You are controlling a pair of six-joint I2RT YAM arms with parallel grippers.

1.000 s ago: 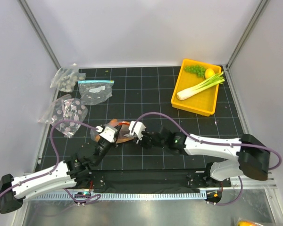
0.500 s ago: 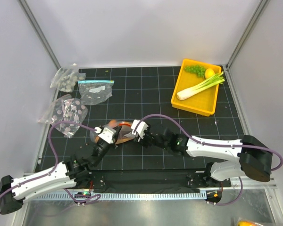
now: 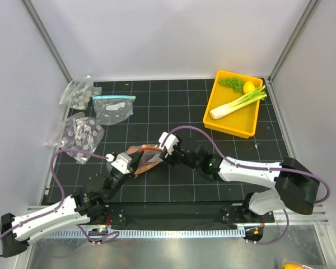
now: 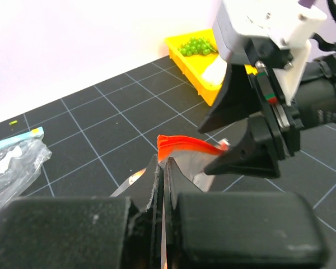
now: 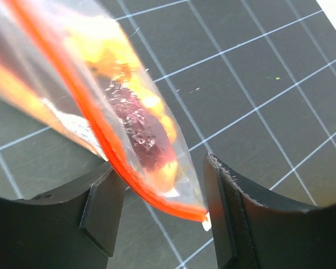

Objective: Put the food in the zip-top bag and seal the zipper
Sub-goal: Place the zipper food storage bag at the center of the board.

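Note:
The zip-top bag hangs stretched between my two grippers just above the black mat. Through its clear plastic in the right wrist view I see food: a dark-red slab and orange pieces. My left gripper is shut on the bag's top edge, at one end of the orange-red zipper. My right gripper is open. Its fingers straddle the other end of the zipper without pressing on it. The left wrist view shows the same, with the right gripper around the strip's end.
A yellow tray with green grapes, a lemon and a leek stands at the back right. Two clear bags of grey dotted pieces and a clear bag with a light-blue strip lie at the back left.
My right gripper has moved towards the far side along the bag. My left gripper has hardly moved, still holding the bag.

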